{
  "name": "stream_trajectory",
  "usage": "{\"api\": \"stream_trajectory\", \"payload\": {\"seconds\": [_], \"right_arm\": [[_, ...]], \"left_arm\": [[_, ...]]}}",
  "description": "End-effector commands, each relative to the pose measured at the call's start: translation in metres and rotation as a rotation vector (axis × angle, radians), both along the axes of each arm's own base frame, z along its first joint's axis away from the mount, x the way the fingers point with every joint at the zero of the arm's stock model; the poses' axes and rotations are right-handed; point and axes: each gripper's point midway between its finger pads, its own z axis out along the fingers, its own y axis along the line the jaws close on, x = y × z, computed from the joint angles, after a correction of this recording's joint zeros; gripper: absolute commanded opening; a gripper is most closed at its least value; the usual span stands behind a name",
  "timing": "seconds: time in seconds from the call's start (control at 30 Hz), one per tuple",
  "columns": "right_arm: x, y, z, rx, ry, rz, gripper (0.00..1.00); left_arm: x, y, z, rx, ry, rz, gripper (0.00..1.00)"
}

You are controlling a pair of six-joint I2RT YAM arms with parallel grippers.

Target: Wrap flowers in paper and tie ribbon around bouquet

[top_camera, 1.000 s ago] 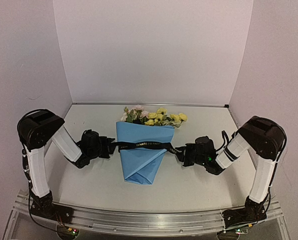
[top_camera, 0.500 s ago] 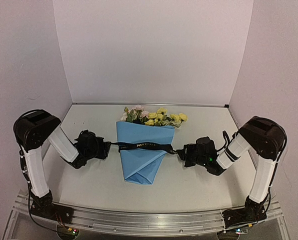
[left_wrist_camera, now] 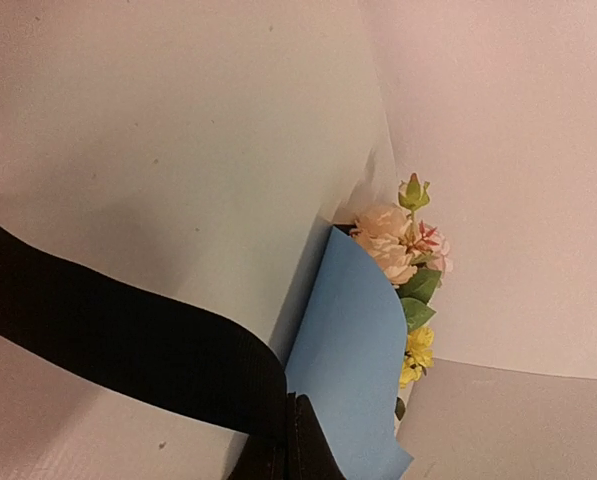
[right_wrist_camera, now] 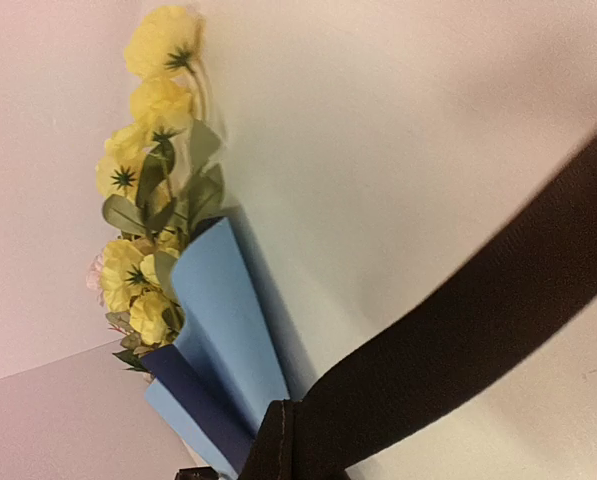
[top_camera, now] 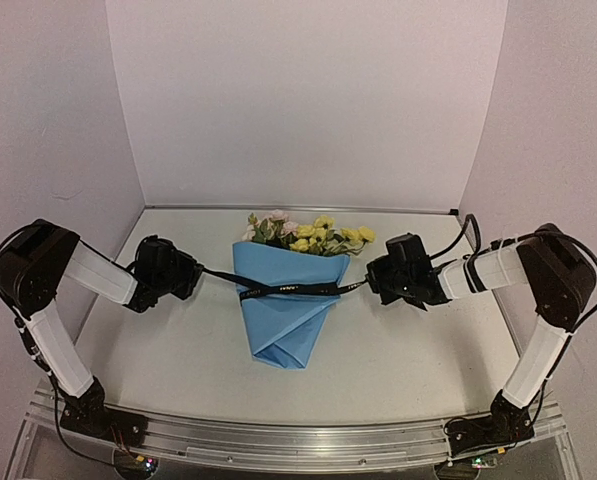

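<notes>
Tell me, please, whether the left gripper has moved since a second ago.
Yes. The left gripper, shut on the ribbon, has drawn outward toward the left wall and toward the back wall, away from the bouquet, which stays put.

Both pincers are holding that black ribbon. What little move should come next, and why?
Probably draw the two ends further apart and pull the ribbon taut over the bouquet. The left pincer and right pincer are each shut on an end, the ribbon lies stretched across the paper, and no knot shows.
</notes>
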Motion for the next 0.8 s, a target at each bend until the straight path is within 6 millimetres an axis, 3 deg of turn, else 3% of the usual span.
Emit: {"api": "stream_trajectory", "payload": {"seconds": [0.0, 0.37, 0.53, 0.77], "right_arm": [[0.008, -0.019, 0.013, -0.231, -0.007, 0.030, 0.00], [-0.008, -0.053, -0.010, -0.365, 0.068, 0.011, 0.00], [-0.015, -0.069, -0.010, -0.430, 0.084, 0.002, 0.00], [-0.022, -0.099, -0.017, -0.506, 0.138, -0.017, 0.00]], "left_arm": [[0.004, 0.018, 0.016, 0.094, -0.021, -0.036, 0.00], [-0.014, 0.058, -0.002, 0.152, 0.054, -0.017, 0.00], [-0.025, 0.072, -0.018, 0.166, 0.111, 0.006, 0.00], [-0.029, 0.093, -0.024, 0.195, 0.151, 0.053, 0.00]]}}
